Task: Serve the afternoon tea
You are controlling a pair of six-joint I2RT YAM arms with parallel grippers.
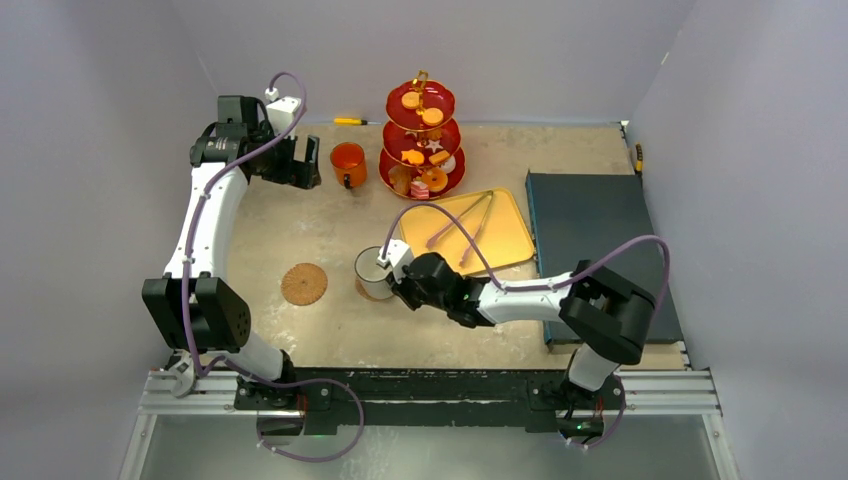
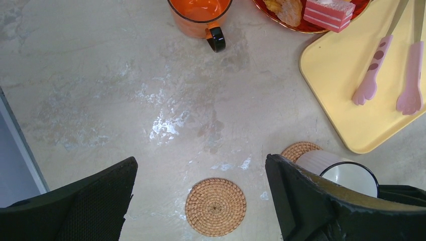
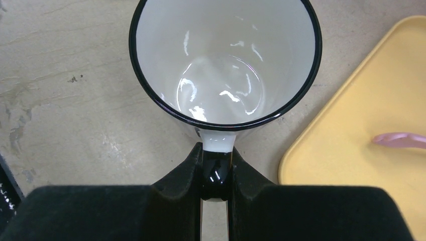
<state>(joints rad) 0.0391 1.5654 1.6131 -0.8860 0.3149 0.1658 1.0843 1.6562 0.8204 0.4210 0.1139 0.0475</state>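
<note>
The white mug (image 3: 226,75) is glossy, round-mouthed and black-rimmed, with ribbed outer walls in the left wrist view. It sits near the middle of the table (image 1: 300,230), just left of the yellow tray (image 1: 505,245). The right gripper (image 3: 217,153) is clamped on the mug's shiny black handle (image 3: 216,176), one dark finger pressed to each side. A round woven coaster (image 2: 300,149) peeks out from under the mug; whether the mug rests on it or hangs just above it is hard to judge.

A second woven coaster (image 1: 304,284), disc-shaped with a spiral weave, lies bare to the left, well apart from the mug.

At the back, the orange mug (image 1: 348,162), translucent with a black handle, stands just left of the red three-tier stand (image 1: 443,97). The stand's gold-rimmed plates carry small pastries, among them a pink layered cake slice (image 2: 329,12) on the lowest tier. The left gripper (image 1: 303,165) hovers beside the orange mug with its textured black fingers spread wide, holding nothing.

The smooth, round-cornered tray holds pink paw-tipped tongs (image 2: 374,75). A dark flat slab (image 1: 590,230) lies to its right, and a small yellow-handled tool (image 1: 350,121) lies by the back wall. The tabletop is mottled beige, like stone.
</note>
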